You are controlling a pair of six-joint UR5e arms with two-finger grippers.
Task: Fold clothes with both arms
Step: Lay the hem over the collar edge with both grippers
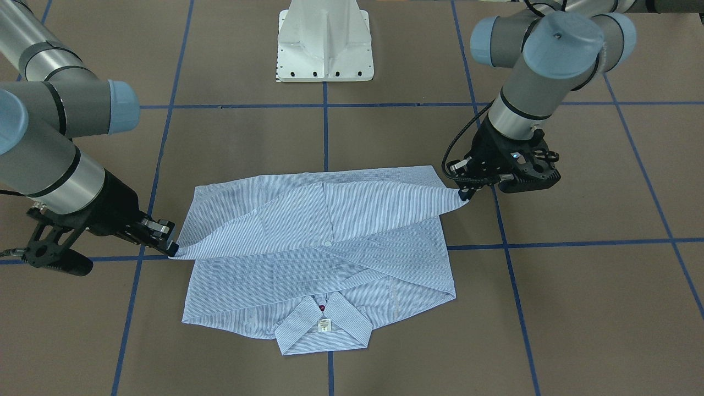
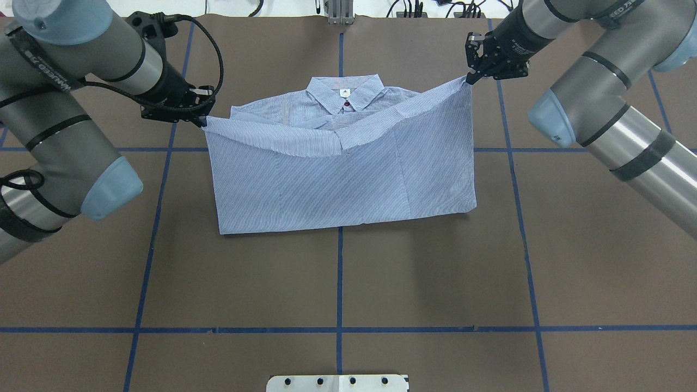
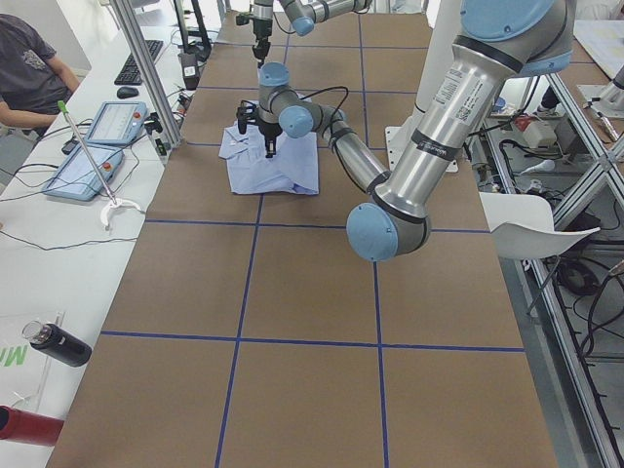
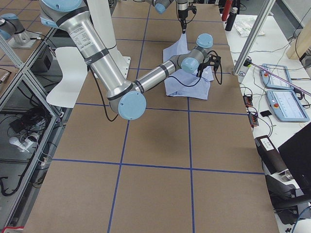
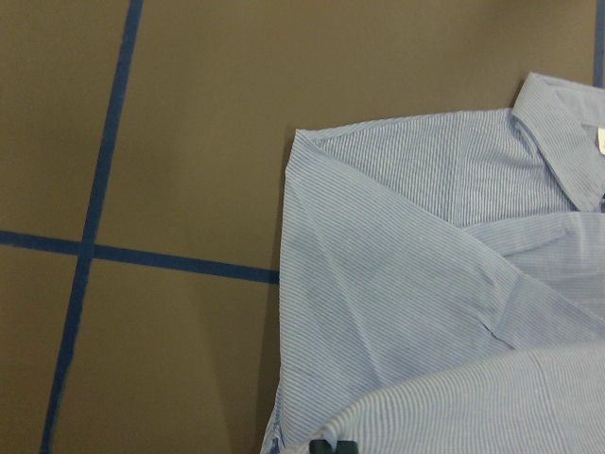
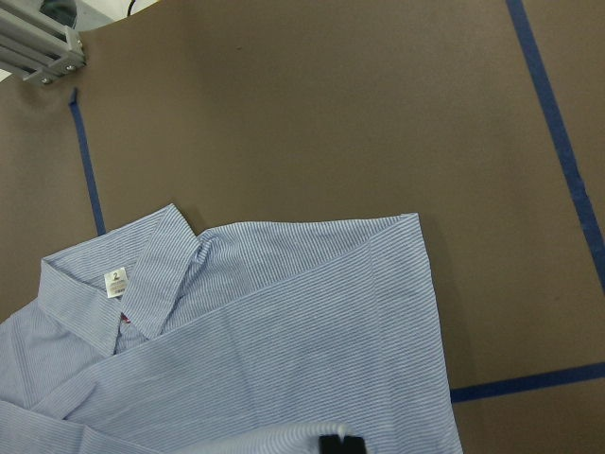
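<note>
The light blue striped shirt [image 2: 343, 174] lies on the brown table, collar [image 2: 344, 92] and white neck label [image 1: 324, 325] at the far side from the robot. Its hem half is lifted and sags between two held corners above the collar half. My left gripper [image 2: 204, 121] is shut on the shirt's left hem corner; it also shows in the front view [image 1: 465, 193]. My right gripper [image 2: 469, 79] is shut on the right hem corner, and also shows in the front view [image 1: 171, 248]. Both wrist views look down on the shirt [image 5: 425, 284] [image 6: 284, 350] below the raised fold.
The white pedestal base [image 1: 325, 44] stands at the robot's side of the table. Blue tape lines [image 2: 340, 283] grid the brown surface. A side desk with tablets [image 3: 93, 161], a seated person [image 3: 29, 78] and a dark bottle [image 3: 58, 346] lie beyond the table's edge.
</note>
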